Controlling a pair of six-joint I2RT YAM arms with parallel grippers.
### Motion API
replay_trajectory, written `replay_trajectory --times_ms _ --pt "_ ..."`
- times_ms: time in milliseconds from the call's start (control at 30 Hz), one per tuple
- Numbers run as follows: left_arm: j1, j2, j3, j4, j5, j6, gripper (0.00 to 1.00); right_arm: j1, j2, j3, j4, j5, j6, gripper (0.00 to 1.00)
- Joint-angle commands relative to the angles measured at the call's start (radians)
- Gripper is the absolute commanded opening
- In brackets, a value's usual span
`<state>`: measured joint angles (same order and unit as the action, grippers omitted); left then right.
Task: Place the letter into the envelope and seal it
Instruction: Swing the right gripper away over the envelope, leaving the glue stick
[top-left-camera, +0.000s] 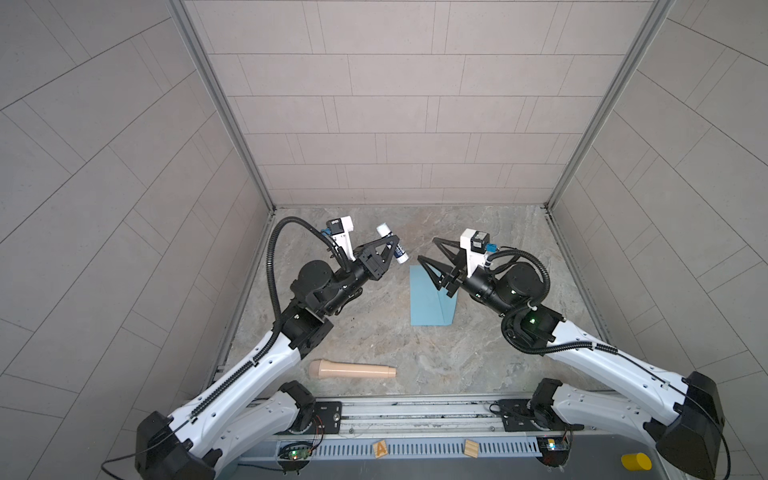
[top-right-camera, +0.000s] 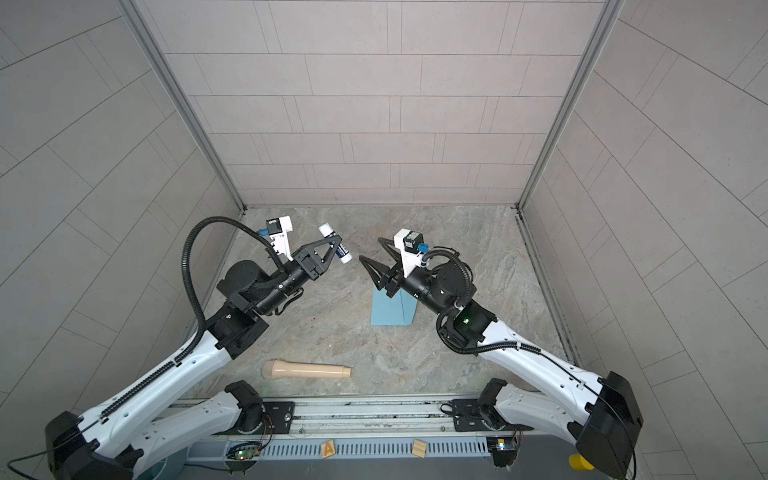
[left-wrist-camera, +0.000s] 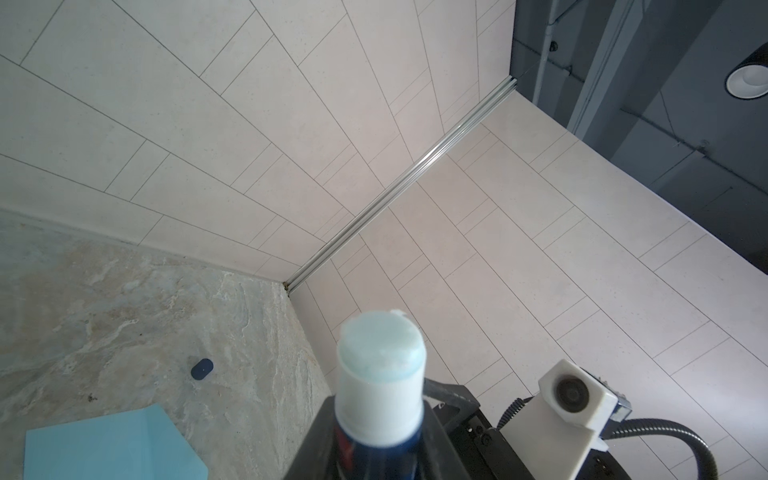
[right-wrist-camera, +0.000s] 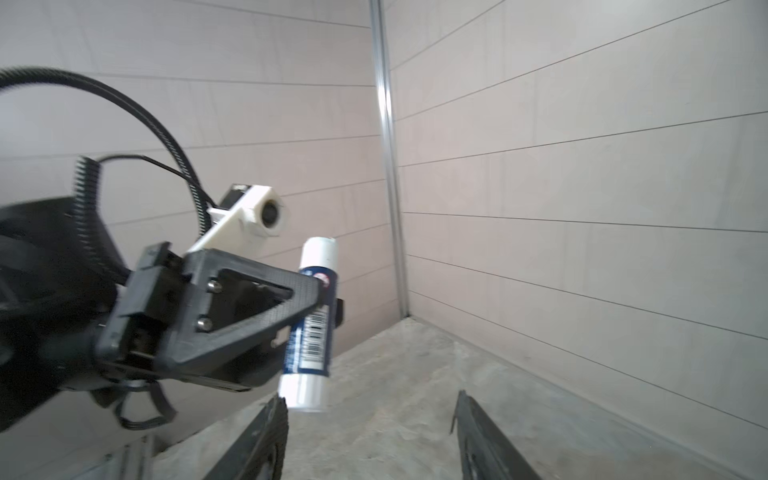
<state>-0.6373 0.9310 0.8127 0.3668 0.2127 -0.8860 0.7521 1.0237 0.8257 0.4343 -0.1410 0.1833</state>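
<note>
The light blue envelope (top-left-camera: 428, 303) (top-right-camera: 388, 311) (left-wrist-camera: 104, 444) lies flat mid-table, its far end under my right gripper. The letter is out of view. My left gripper (top-left-camera: 394, 245) (top-right-camera: 338, 241) (left-wrist-camera: 380, 432) (right-wrist-camera: 328, 299) hangs above the table left of the envelope. It is shut on a white and dark blue glue stick (top-left-camera: 392, 244) (top-right-camera: 334, 243) (left-wrist-camera: 380, 374) (right-wrist-camera: 313, 324), uncapped, with pale blue glue showing at its top. My right gripper (top-left-camera: 427, 249) (top-right-camera: 370, 249) (right-wrist-camera: 369, 399) is open and empty, its fingertips just right of the stick's lower end.
A small dark blue cap (left-wrist-camera: 202, 368) lies on the table beyond the envelope. A beige club-shaped object (top-left-camera: 351, 370) (top-right-camera: 305, 369) lies near the front edge. Tiled walls close in three sides. Two wooden blocks (top-left-camera: 380, 449) sit on the front rail, and a yellow cylinder lies on the grey surface in front of it.
</note>
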Motion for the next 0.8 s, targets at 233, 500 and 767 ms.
replay_trajectory --times_ms 233,500,767 --pt "-0.004 -0.014 0.055 -0.167 0.047 0.120 0.00 -0.199 0.199 0.354 -0.786 0.076 -0.059 0.71" --pt "-0.004 -0.011 0.057 -0.195 0.052 0.145 0.00 -0.299 0.485 0.512 -1.010 -0.008 0.016 0.70" --pt "-0.004 -0.018 0.051 -0.218 0.047 0.156 0.00 -0.357 0.729 0.641 -1.057 -0.029 0.043 0.65"
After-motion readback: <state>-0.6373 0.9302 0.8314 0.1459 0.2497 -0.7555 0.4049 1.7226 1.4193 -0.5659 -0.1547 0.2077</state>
